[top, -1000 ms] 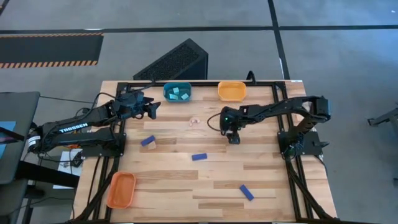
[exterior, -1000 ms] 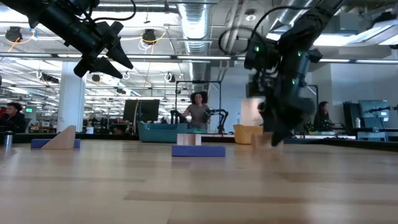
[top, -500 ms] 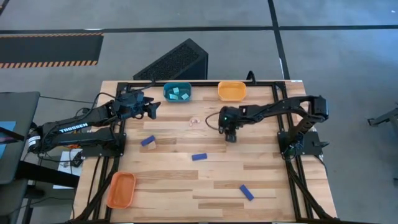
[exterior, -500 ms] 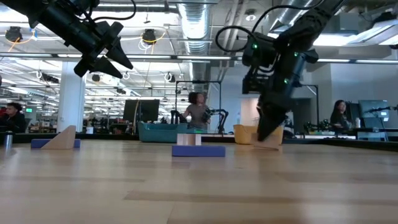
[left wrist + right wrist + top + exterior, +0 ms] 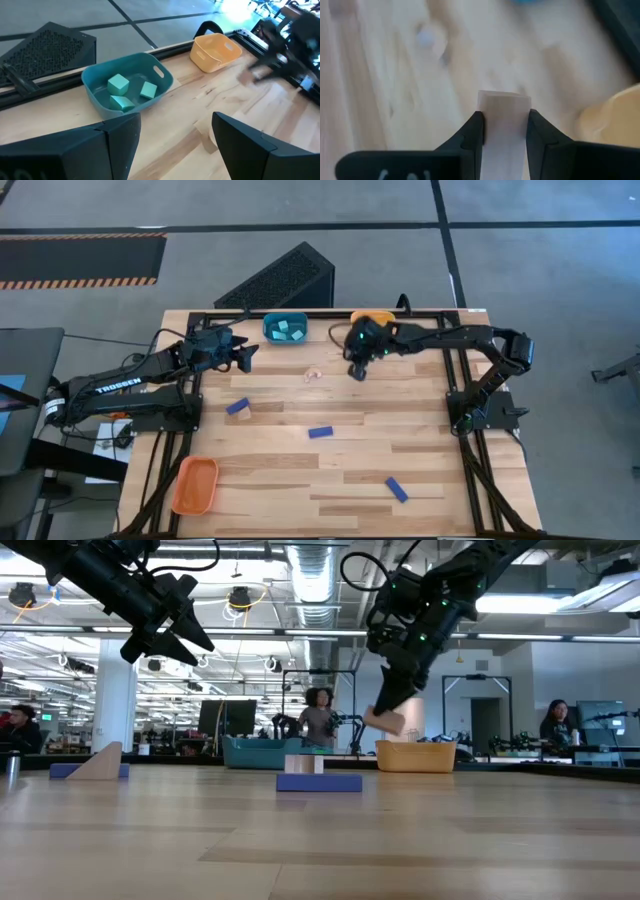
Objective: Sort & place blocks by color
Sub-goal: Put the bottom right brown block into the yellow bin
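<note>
My right gripper (image 5: 354, 371) hangs above the far middle of the table, beside the far orange tray (image 5: 376, 327), shut on a pale tan wood block (image 5: 387, 721). My left gripper (image 5: 246, 356) hovers open near the teal tray (image 5: 285, 328), which holds three light cyan blocks (image 5: 120, 84). Dark blue blocks lie flat on the table at the left (image 5: 237, 406), in the middle (image 5: 320, 432) and near the front (image 5: 397, 490). A tan wedge (image 5: 100, 762) rests beside the left blue block. A small pale piece (image 5: 313, 376) lies below the teal tray. My right gripper pinches the tan block between its two fingers, on two opposite sides (image 5: 485, 117). The fingers (image 5: 392, 690) come from above, slanting down. The block (image 5: 503, 107) is lifted clear of the table and hangs tilted below the fingers.
A second orange tray (image 5: 195, 485) sits at the table's near left corner. A black perforated box (image 5: 285, 278) stands beyond the far edge. People and desks show in the room behind the table.
My right gripper has shut on the tan block, which lay on the table right of centre. It has lifted the block clear and carried it up and toward the far edge, close to the far orange tray. The block now hangs tilted.
</note>
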{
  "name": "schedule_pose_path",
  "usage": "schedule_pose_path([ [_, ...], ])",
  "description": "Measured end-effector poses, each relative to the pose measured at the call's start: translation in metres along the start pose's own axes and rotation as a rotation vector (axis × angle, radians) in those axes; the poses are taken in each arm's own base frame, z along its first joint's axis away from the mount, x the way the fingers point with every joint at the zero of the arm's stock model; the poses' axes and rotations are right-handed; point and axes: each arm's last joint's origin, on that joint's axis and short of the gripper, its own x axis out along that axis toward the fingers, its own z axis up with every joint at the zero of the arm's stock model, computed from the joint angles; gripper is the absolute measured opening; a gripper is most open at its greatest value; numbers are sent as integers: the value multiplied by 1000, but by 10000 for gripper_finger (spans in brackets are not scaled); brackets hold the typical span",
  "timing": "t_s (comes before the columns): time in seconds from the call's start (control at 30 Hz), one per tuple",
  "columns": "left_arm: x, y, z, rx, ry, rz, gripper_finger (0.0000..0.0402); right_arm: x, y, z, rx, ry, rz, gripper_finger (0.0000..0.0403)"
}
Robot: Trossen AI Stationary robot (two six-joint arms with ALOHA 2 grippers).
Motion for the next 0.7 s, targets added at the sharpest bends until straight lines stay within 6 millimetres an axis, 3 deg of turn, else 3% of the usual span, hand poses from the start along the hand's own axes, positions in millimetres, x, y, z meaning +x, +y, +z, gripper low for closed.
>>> schedule_pose_path([
  [0.13, 0, -1, 0, -16, 9, -17, 234, -9, -36, 13, -5, -34, -174, 97],
  [0.4, 0, 0, 0, -16, 8, -14, 234, -15, -107, -2, 124, 10, -320, 97],
  [0.57, 0, 0, 0, 8, -2, 4, 234, -18, -121, -6, 140, 3, -333, 100],
  [0.7, 0, 0, 0, 19, 0, 0, 234, -19, -124, -9, 151, 22, -328, 150],
])
